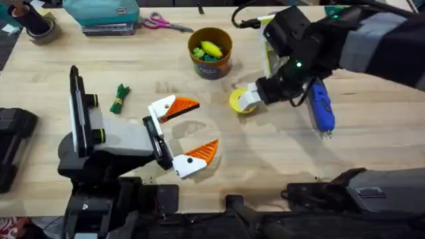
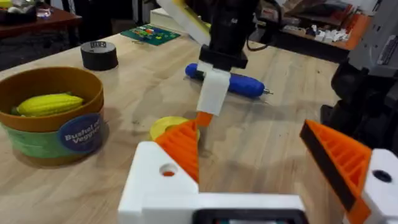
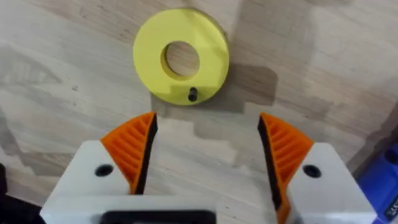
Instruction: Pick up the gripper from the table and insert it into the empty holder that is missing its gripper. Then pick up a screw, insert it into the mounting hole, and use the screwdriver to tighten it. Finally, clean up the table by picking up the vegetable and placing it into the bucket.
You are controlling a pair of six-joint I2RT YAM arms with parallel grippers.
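Screw [image 3: 193,94], small and dark, lies on the yellow disc [image 3: 180,56] on the desk [image 1: 265,153], just ahead of the right pincer [image 3: 208,152], whose jaws gape wide and empty above it. Left pincer [image 1: 189,129] waits wide open too, holding nothing. Closing off-centre could flick the tiny screw off the disc or nudge the disc away
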